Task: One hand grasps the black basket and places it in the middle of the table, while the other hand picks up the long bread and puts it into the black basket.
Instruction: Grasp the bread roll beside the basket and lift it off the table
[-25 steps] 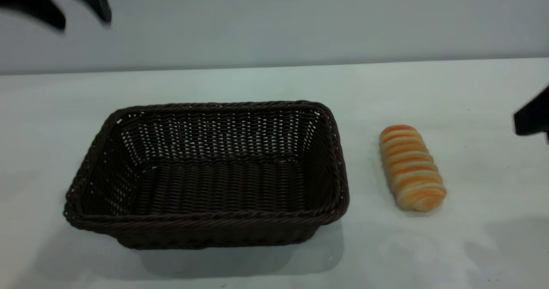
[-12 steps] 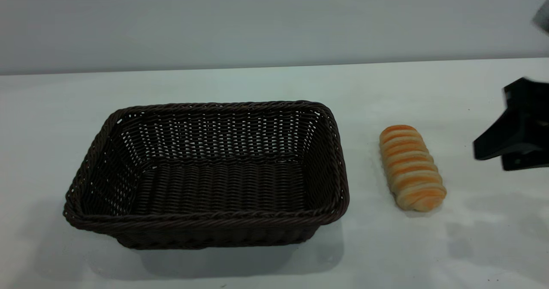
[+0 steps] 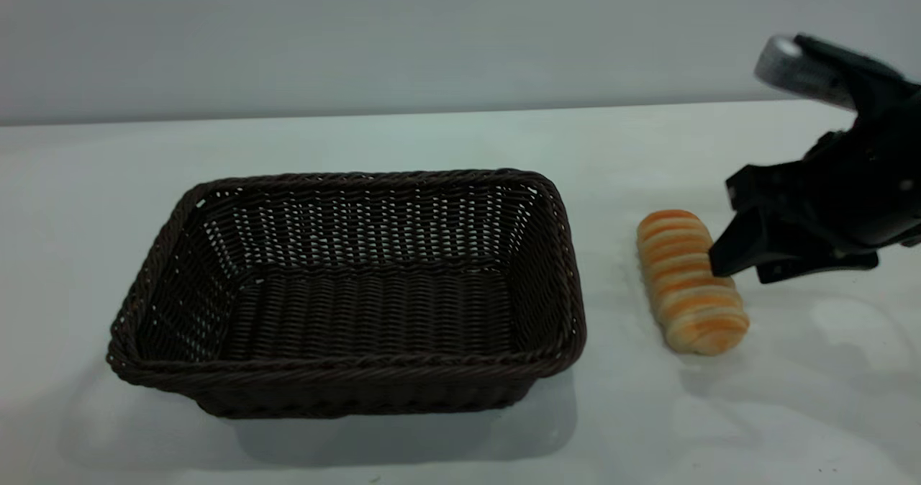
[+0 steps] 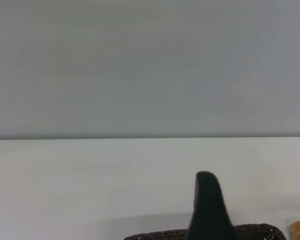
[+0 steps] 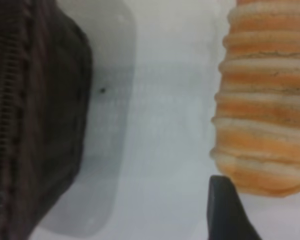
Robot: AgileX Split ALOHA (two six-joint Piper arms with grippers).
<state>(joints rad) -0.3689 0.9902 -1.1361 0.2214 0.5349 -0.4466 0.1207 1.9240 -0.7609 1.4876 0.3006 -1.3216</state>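
reaching over the long bread [image 3: 689,283], our right gripper [image 3: 741,265] looks open and empty; the black basket [image 3: 345,370] sits placed, so only the bread remains.

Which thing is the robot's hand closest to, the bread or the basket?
The bread. The right hand is right beside its stripy side, while the basket sits farther left, with bare table between them.

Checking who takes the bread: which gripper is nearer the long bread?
Right. The right gripper hangs at the long bread's right side; the left gripper is off beyond the black basket.
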